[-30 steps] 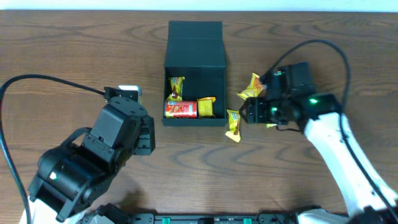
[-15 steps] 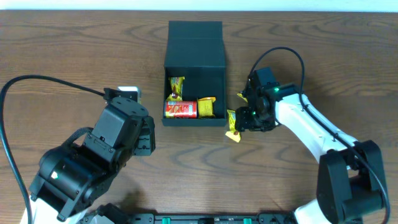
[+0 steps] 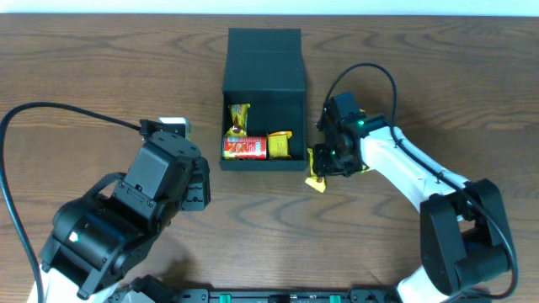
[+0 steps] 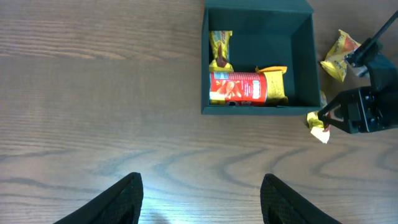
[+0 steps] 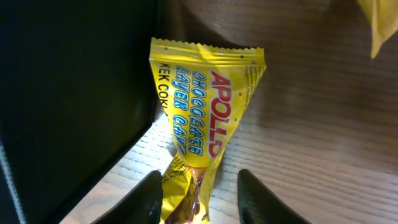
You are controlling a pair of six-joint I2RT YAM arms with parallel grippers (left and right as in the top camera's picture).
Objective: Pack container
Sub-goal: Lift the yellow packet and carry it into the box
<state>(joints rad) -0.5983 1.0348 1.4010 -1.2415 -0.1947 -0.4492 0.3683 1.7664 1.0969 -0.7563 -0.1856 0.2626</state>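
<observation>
The container sits open at upper centre of the overhead view, its flap lid thrown back toward the top edge so the mouth is free for loading from above. A red can lies along its near wall with a yellow packet above it and another at its right end, which leaves the right side of the floor bare. My right pincer is low beside the container's right wall, lined up on the Apollo cake packet that lies flat on the desk just beside that wall. I judge I have come at its narrow middle because the box blocks any approach from the left. The fingers stand partly apart, one on each side of that narrow part, not yet pinched, though the left one may be brushing the wrapper. A second loose packet waits near the upper right of the left wrist view. My left pincer hangs partly open and empty over bare desk, well clear of the box
</observation>
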